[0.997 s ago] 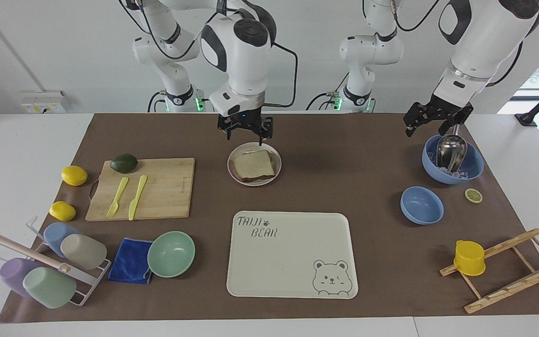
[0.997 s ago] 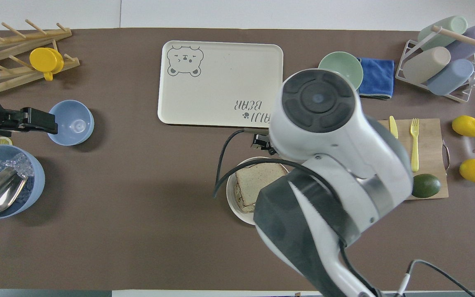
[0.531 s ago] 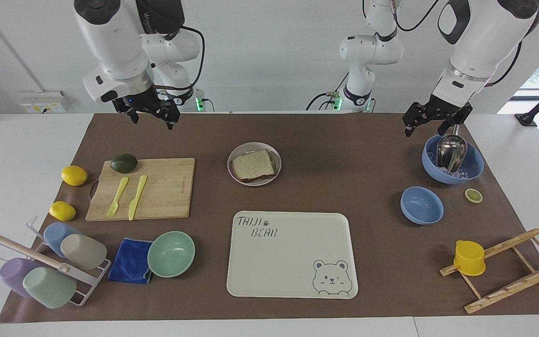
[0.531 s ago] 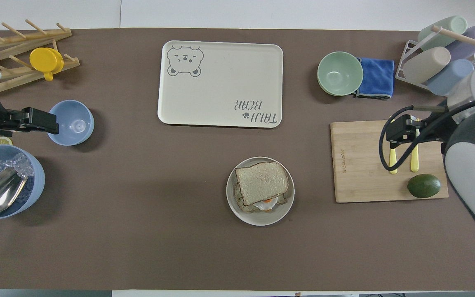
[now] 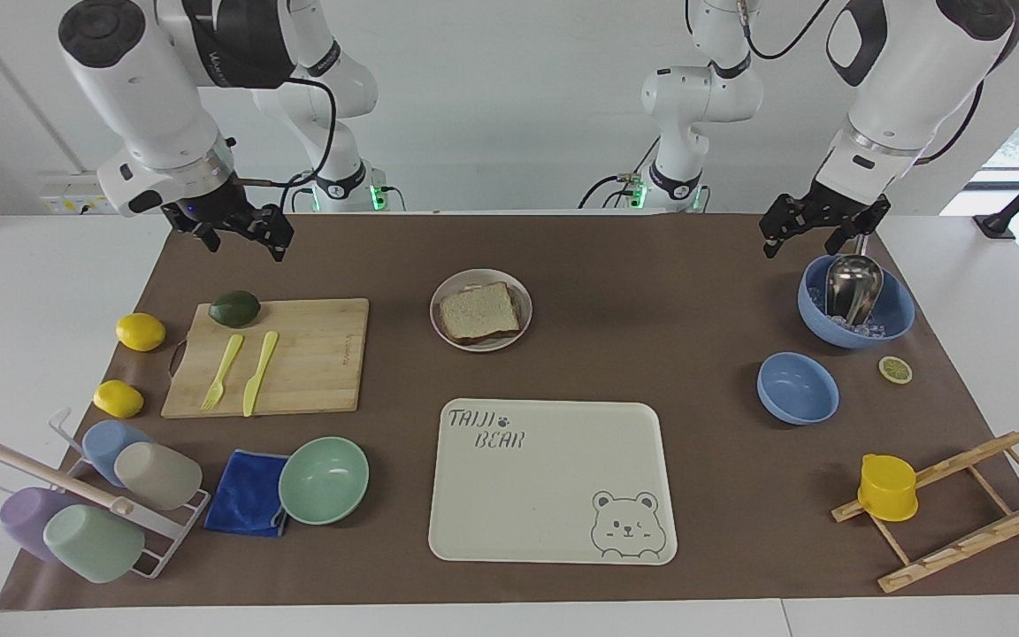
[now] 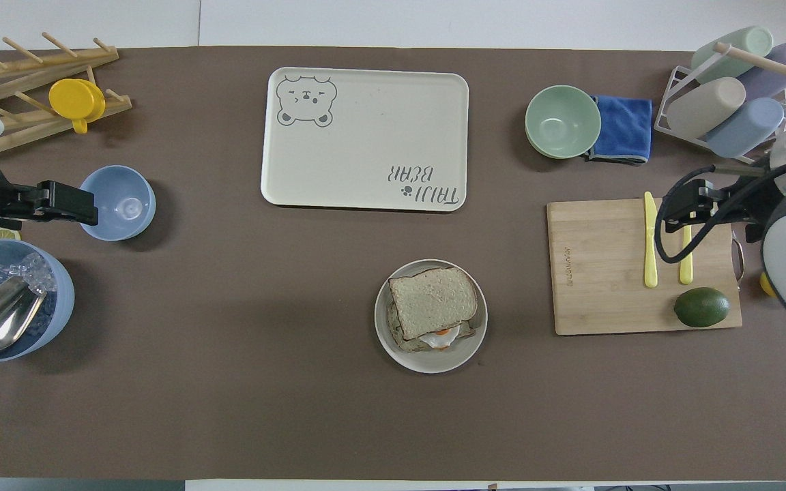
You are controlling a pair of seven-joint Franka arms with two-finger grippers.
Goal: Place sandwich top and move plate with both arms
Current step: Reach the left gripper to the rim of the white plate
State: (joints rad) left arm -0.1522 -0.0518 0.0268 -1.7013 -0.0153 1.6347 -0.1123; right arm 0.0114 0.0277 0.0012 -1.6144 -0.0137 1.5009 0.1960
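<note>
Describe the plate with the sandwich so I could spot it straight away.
Find the cream bear-print tray mid-table; the plate sits just nearer the robots than it. It is the only flat round dish, pale grey-beige, carrying the sandwich top; the bowls around are deeper and coloured.

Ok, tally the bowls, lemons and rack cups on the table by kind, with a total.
Bowls: 3 (mint-green bowl, small blue bowl, big blue bowl)
Whole lemons: 2 ()
Cups on the wire rack: 4 ()
Total: 9
</note>
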